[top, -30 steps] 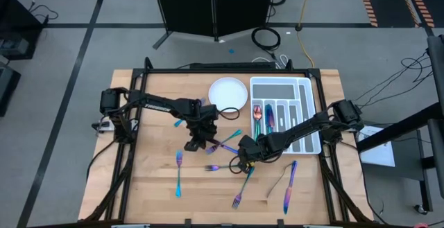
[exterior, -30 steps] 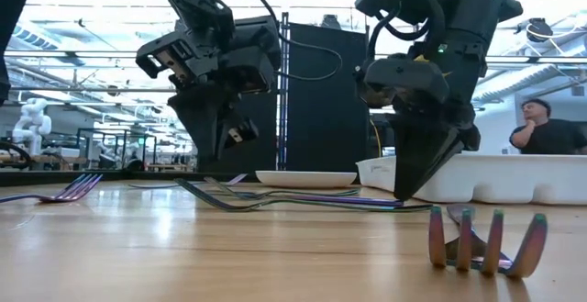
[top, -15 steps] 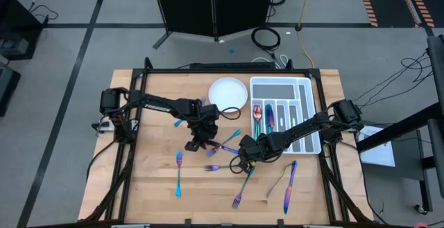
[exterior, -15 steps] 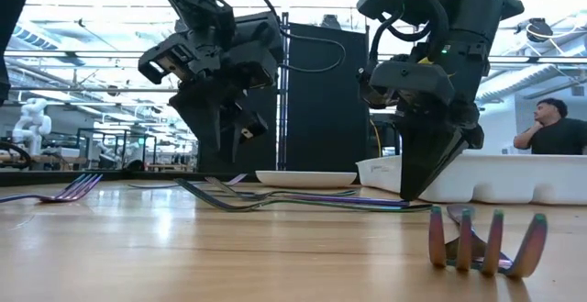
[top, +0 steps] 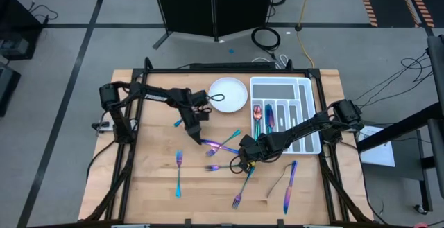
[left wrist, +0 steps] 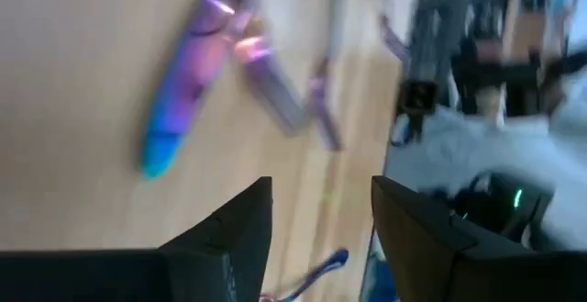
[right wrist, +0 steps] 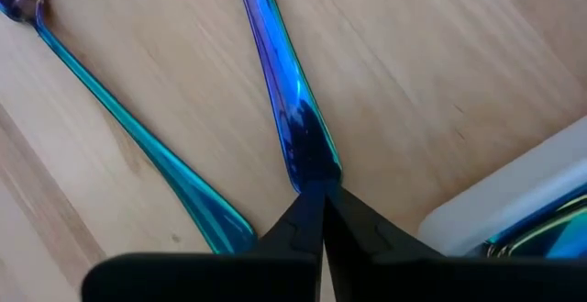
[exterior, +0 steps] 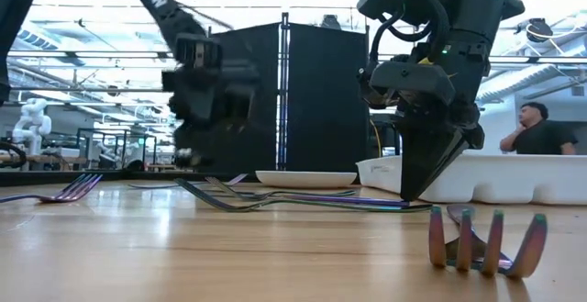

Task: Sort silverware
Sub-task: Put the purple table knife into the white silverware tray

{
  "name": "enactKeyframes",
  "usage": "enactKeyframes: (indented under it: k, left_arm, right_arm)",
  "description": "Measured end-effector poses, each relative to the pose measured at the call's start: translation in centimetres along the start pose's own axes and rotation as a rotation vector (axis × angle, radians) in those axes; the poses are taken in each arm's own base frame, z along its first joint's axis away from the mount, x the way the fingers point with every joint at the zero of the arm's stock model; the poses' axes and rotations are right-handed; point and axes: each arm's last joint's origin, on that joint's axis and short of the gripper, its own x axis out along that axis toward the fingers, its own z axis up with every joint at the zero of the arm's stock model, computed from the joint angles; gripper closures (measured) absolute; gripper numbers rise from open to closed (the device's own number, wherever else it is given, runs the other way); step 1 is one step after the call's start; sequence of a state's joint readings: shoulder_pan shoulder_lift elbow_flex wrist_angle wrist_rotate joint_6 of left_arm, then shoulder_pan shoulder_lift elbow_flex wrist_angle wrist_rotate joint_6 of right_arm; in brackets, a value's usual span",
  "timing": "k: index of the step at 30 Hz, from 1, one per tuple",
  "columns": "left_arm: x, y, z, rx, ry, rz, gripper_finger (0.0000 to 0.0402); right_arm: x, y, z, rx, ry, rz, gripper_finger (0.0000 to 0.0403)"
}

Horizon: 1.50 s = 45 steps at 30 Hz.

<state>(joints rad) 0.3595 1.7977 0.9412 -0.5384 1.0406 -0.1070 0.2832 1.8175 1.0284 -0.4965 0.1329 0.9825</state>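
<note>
Pinching: right gripper [right wrist: 316,192] has its jaws clenched on the tip of a blue handle [right wrist: 284,100], down low at mid-bench.
Right gripper spot: just off the tray's [top: 305,86] near corner, seen from above at [top: 244,152].
Left gripper [left wrist: 319,212]: jaws released with a clear gap between the fingers [left wrist: 240,229], nothing in them.
Left gripper spot: above the bench [top: 152,186], near the plate [top: 229,93], seen from above at [top: 195,127]; blurred in the low view.
Under the left jaws: a purple-to-blue piece [left wrist: 193,95] lies flat on the wood, apart from the fingers.
Beside the blue handle: a teal handle [right wrist: 138,146] runs slantwise next to it, its purple end at the frame corner.
Silverware in the middle: a loose cluster [top: 225,145] between the two grippers, pieces crossing one another.
Silverware nearer the front: a fork [top: 178,172] on the left, another fork [top: 243,190] under the right gripper, a knife [top: 288,186] toward the right edge.
Silverware already sorted: a few pieces [top: 262,117] lie in the tray's narrow slots; which kinds, I cannot tell.
Low view: a fork's tines [exterior: 486,238] curl up close to the lens, more pieces lying flat behind.
Background: a person [exterior: 541,137] sits beyond the tray.
</note>
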Motion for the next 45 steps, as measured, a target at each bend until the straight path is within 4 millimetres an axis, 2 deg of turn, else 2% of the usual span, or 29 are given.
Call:
enactKeyframes:
  k: [5, 10, 18, 26, 45]
  left_arm:
    - [0.5, 2.8, -1.7, -0.206, -0.078, 0.087, 0.0217]
    - [0.2, 3.8, -1.7, -0.284, -0.205, 0.149, 0.0217]
    - [1.0, 3.6, -2.1, -0.342, -0.177, 0.198, 0.0217]
    - [3.2, 2.5, -2.6, -0.308, -0.115, 0.243, 0.0218]
    - [3.1, 1.4, -0.6, -0.207, -0.158, 0.124, 0.0217]
  right_arm:
    - [0.0, 0.0, 0.0, -0.002, -0.012, -0.003, 0.0403]
    - [0.0, 0.0, 0.0, -0.014, -0.018, -0.004, 0.0403]
    - [0.0, 0.0, 0.0, -0.034, -0.019, -0.003, 0.0403]
    - [0.0, 0.1, 0.0, -0.051, -0.021, -0.002, 0.0403]
    - [0.1, 0.2, 0.2, -0.048, -0.036, 0.009, 0.0403]
